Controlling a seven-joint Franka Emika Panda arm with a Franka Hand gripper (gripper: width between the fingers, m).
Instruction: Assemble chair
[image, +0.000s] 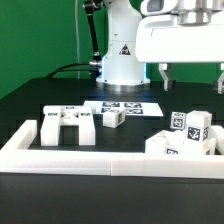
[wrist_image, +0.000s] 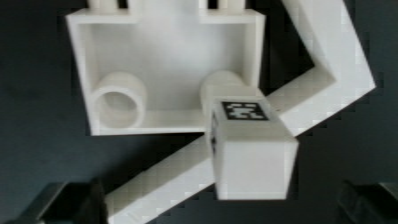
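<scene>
overhead, the tool (image: 192, 76) hangs released, jaws spread wide, directly above the chair's tagged post (wrist_image: 249, 140) and flat slab (wrist_image: 169, 60), both on the tabletop (wrist_image: 36, 110) at the corner of the border wall (wrist_image: 320, 100).

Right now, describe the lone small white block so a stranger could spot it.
Find the robot base at the back of the black table, then the flat marker board before it. The small block sits at that board's near edge. Unlike the wide bracket-like piece on the exterior view's left and the clustered pieces on its right, it stands alone.
</scene>
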